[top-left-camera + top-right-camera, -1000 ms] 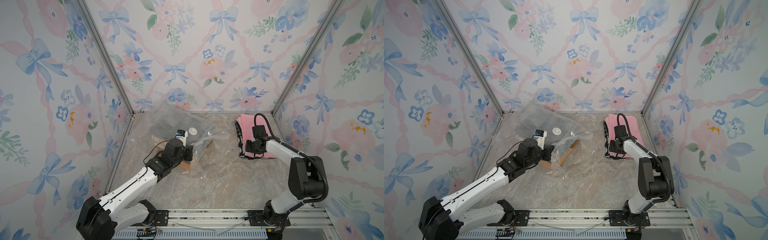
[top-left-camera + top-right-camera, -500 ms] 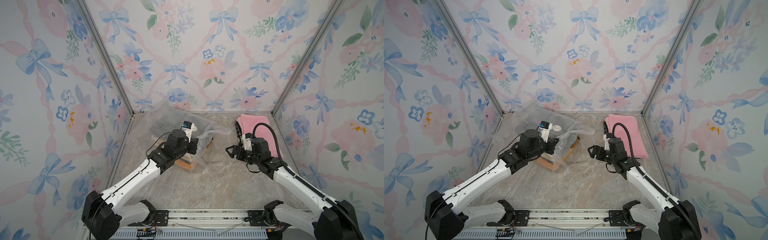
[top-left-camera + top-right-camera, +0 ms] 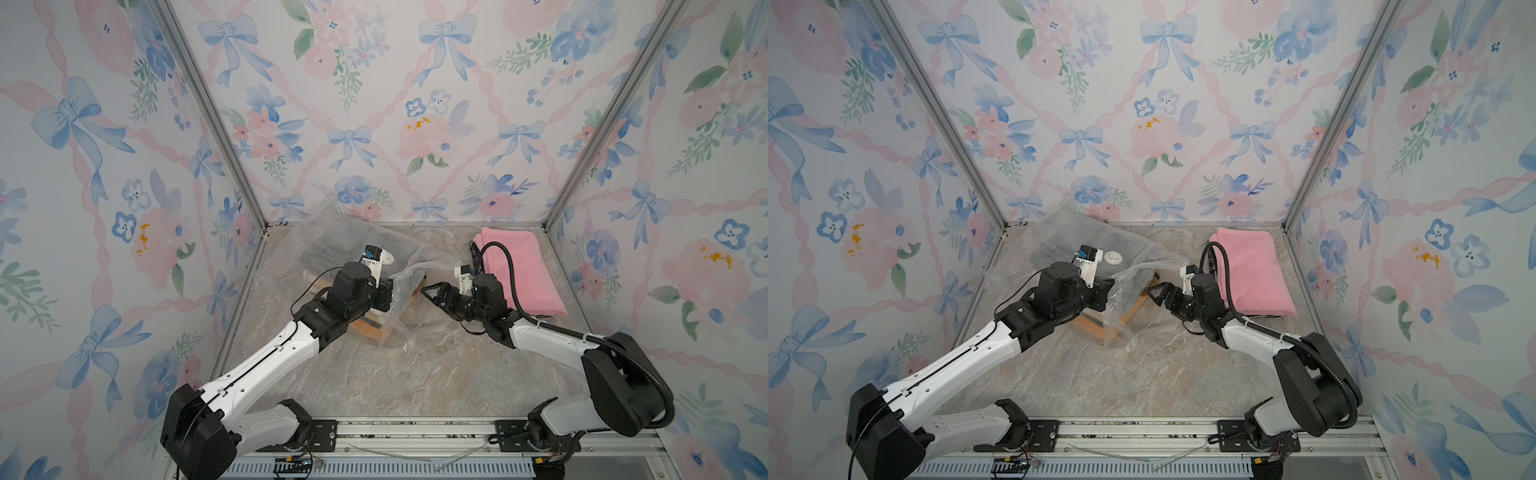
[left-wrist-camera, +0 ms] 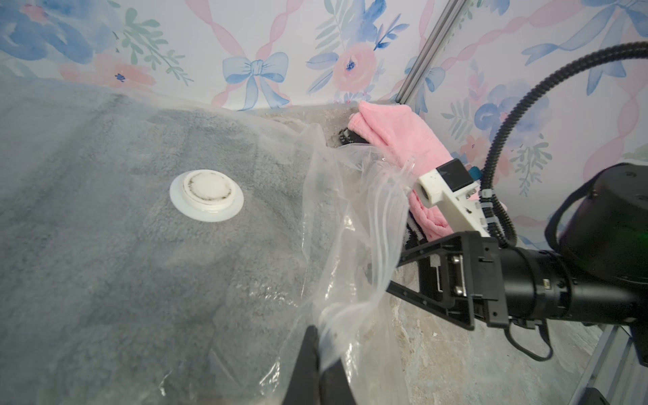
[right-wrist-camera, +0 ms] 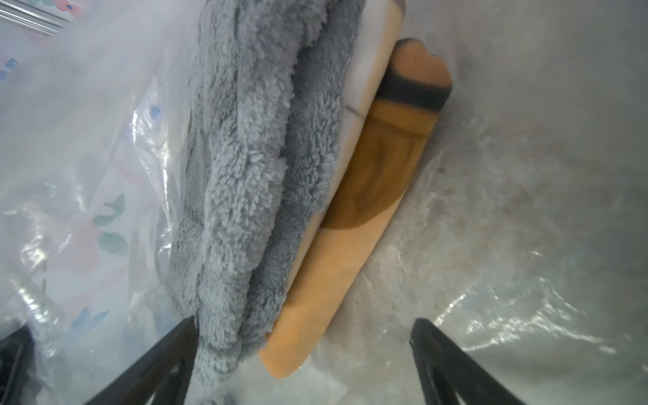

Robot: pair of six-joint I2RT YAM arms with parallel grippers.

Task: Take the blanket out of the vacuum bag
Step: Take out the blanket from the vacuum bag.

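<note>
Blanket (image 5: 252, 168), grey shaggy fleece, folded, sits inside vacuum bag (image 4: 350, 217) at rear-left of desk (image 3: 395, 374), stacked on a smooth orange-tan blanket (image 5: 368, 182). Stack's long axis runs straight away from right tool (image 5: 305, 321), near end between its wide-spread jaws at the bag mouth; right arm is nearer. Left tool (image 4: 321, 354) clamped on crinkly clear film, lifting the mouth edge. Round white valve cap (image 4: 207, 195) on top face. Pink blanket (image 3: 523, 270) lies out, right rear
</note>
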